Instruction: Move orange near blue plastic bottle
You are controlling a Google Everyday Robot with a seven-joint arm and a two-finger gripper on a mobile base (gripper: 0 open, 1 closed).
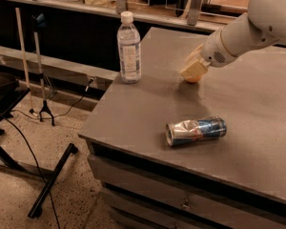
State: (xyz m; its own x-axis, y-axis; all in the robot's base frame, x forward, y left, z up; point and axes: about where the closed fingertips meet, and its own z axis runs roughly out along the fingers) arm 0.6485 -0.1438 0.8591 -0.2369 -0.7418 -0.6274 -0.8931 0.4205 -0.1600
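Note:
The blue plastic bottle (128, 49) stands upright near the table's left edge, clear with a white cap and a pale label. The orange (193, 79) rests on the table to the right of the bottle. Only a thin sliver of it shows under my gripper. My gripper (193, 69), cream-coloured at the end of the white arm (248, 27), is down on the orange from the upper right and covers most of it. About a bottle's height of table separates the orange from the bottle.
A crushed silver-and-blue drink can (196, 130) lies on its side near the front of the grey table (133, 113). A shelf with clutter runs behind the table. Black stands and cables are on the floor at the left.

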